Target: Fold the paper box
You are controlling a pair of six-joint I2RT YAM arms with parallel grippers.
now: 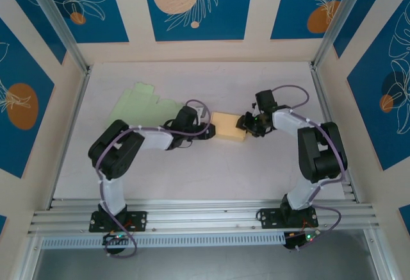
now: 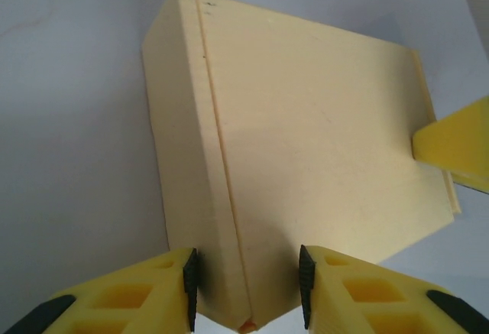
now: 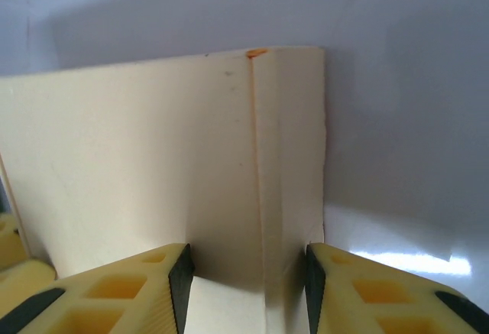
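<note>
Top external: paper box (image 1: 229,127) lies flat, long axis running left-right.

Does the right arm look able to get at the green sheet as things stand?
Probably not: the green sheet lies far left, beyond the yellow box and the left arm, which both sit in between.

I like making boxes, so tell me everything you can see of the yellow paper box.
The paper box is pale yellow, thin card by its look, folded into a low squarish packet. A crease runs along one side, with a narrow strip beside it and a tiny orange mark at one corner. It lies on the white table. The left gripper straddles one end at the crease and the right gripper the opposite end; whether they squeeze it cannot be told.
</note>
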